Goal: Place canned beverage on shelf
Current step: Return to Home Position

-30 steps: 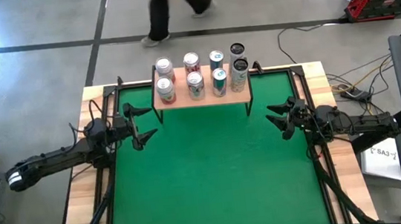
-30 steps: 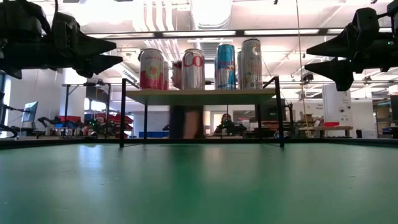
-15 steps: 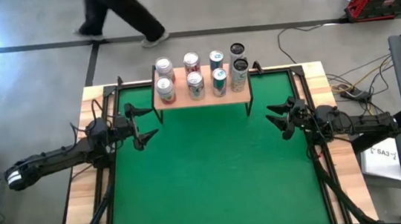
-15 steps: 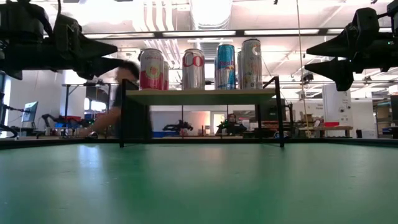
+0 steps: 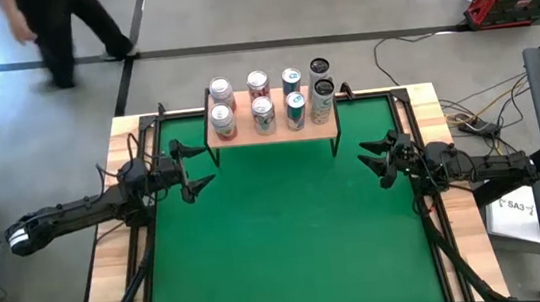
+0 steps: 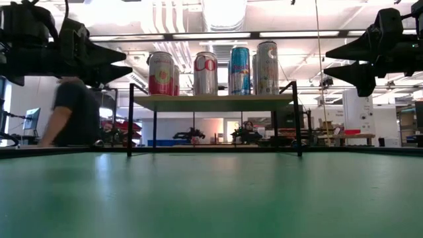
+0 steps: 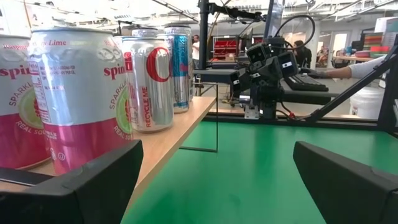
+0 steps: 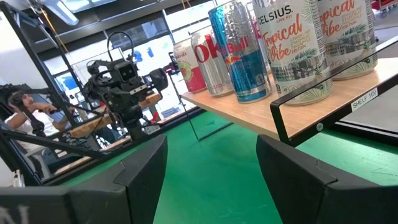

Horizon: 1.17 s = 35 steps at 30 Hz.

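Observation:
The shelf (image 5: 273, 131), a light wooden top on thin black legs, stands at the far middle of the green table and carries several cans (image 5: 263, 111). The cans also show in the low view (image 6: 205, 73), the left wrist view (image 7: 81, 99) and the right wrist view (image 8: 292, 43). My left gripper (image 5: 195, 169) is open and empty, just left of the shelf's left end. My right gripper (image 5: 374, 160) is open and empty, right of the shelf and a little nearer.
The green mat (image 5: 289, 239) lies bare in front of the shelf. Black rails (image 5: 148, 234) run along the table's left and right sides. A person (image 5: 57, 33) walks on the floor beyond the far edge; this person also shows in the low view (image 6: 73, 112).
Both arms have kept still. The person behind the table has walked from behind the shelf toward the left.

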{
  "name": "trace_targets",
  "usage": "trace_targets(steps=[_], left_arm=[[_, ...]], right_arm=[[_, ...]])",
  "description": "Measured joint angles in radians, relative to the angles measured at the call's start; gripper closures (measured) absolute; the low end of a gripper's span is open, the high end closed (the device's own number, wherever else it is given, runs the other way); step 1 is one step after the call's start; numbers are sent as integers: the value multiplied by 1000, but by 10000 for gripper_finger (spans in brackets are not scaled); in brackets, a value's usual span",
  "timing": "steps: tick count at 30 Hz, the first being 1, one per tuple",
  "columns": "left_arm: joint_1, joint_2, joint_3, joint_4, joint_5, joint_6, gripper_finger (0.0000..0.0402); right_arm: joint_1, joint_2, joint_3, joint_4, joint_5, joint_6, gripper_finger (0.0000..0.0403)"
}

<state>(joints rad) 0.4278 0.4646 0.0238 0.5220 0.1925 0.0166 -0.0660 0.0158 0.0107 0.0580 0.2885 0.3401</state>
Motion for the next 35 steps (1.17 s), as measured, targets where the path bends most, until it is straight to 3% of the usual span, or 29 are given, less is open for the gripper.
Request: trace_targets(steps=[35], left_arm=[[0, 85, 0, 0, 0, 0, 2]], right_arm=[[0, 0, 0, 0, 0, 0, 165]])
